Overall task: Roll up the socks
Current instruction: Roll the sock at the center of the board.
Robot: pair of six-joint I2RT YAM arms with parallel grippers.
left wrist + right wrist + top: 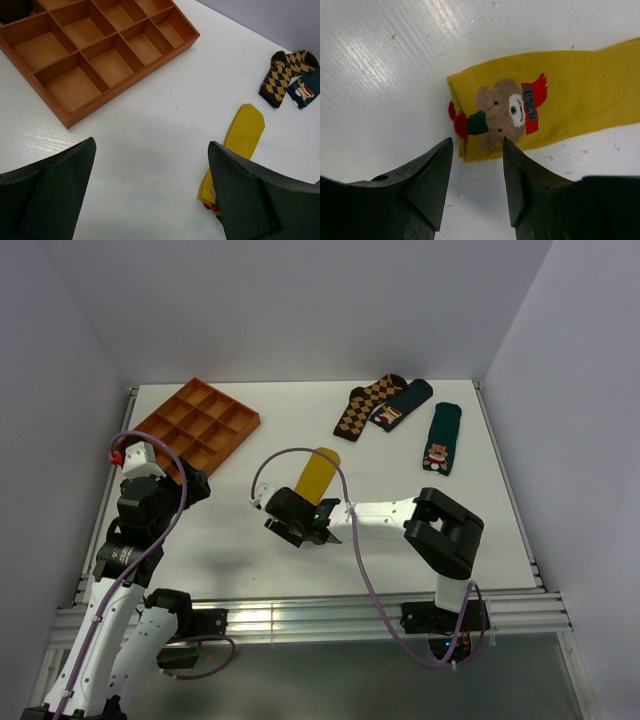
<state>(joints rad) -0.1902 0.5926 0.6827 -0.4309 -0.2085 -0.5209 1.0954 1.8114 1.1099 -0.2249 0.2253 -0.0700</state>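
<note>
Mustard-yellow, the sock point(319, 471) lies flat near the middle of the white table point(230, 530), its toe pointing toward the far wall and its cuff toward the arms. The cuff end bears a brown bear figure with a red scarf and a red pom-pom at the very edge. The right gripper point(477, 145) hangs over that cuff end, fingers a little apart and closed on nothing, their tips straddling the sock's near corner; whether they touch the fabric cannot be told. Bare tabletop runs left of the sock as far as the wooden compartment tray point(236, 444) at the far-left corner. The left gripper point(152, 145) hovers beside the tray's near edge, fingers spread wide and empty. Well apart at the far right lie a brown-and-tan argyle sock point(362, 408), a dark sock point(404, 402) touching it, and a green Santa sock point(440, 438) near the table's right edge.
</note>
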